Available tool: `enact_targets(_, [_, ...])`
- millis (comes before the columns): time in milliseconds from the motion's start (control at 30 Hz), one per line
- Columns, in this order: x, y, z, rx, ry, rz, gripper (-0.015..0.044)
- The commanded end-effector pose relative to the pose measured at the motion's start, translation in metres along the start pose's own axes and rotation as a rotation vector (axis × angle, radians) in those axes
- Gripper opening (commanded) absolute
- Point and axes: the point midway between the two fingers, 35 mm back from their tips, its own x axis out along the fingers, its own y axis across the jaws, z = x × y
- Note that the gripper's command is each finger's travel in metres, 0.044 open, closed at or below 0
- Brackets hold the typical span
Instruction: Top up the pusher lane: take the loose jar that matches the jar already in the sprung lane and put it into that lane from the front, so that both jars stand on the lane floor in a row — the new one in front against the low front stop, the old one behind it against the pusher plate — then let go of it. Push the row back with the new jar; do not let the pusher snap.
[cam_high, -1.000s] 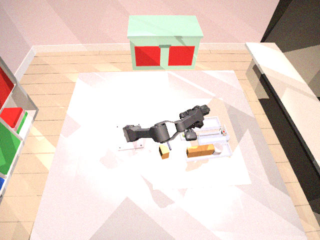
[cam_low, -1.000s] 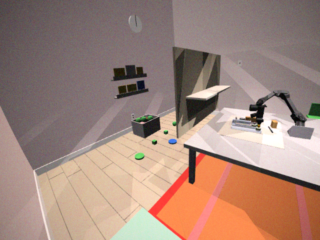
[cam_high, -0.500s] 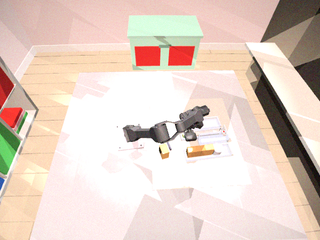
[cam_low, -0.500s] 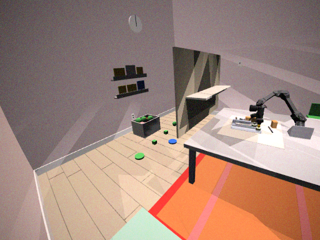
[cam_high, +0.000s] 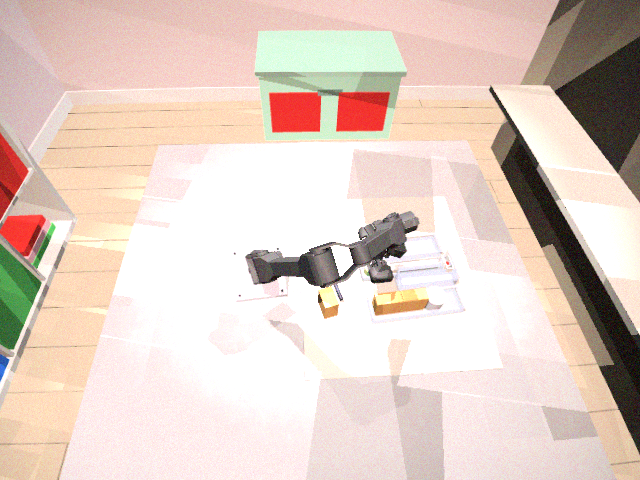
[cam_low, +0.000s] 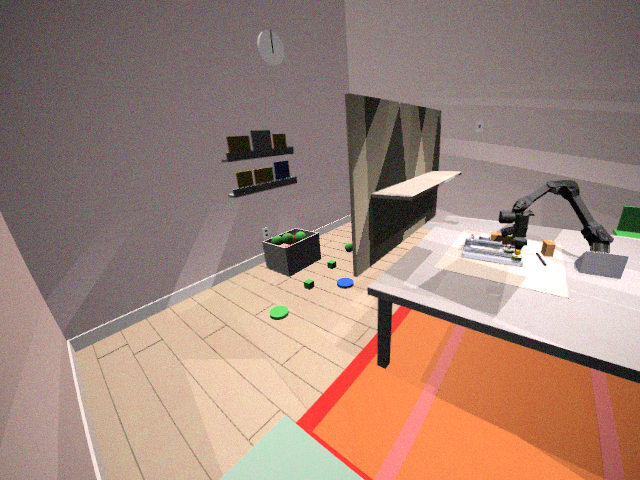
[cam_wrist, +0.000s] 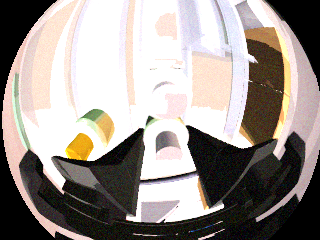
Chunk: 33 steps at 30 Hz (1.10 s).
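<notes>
Wrist view gives the clearest read: the two dark fingers pinch a pale jar (cam_wrist: 164, 143) between them, its rounded top showing in the gap, so the jar is carried and no longer loose on the surface (cam_high: 217, 403). Straight ahead of it, along the line the fingers point, stands a second pale jar (cam_wrist: 167, 94) of the same look, inside the clear-walled sprung lane (cam_wrist: 143, 40) that runs away from the camera. That is the relation the next move depends on: the lane's long axis appears to lie nearly in line with the gripper's (cam_wrist: 164, 154) forward direction, with the held jar at the lane's front end and the old jar directly behind it, so a straight push along that axis should drive the row back. Whether the two jars already touch cannot be told. A yellow-ended jar (cam_wrist: 90, 136) stands upright to the left, off the line of travel. In the top view the arm (cam_high: 320, 260) reaches to the front end of the middle lane (cam_high: 429, 266) of the tray, beside a neighbouring lane holding tan boxes (cam_high: 400, 301).
</notes>
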Motion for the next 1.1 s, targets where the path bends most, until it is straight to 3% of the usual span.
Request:
enact_targets(0, [0.0001, -0.0014, 0.0022, 0.008, -0.011, -0.004, 0.0])
enact_targets(1067, [0.0003, -0.0013, -0.0032, 0.008, -0.011, -0.004, 0.0])
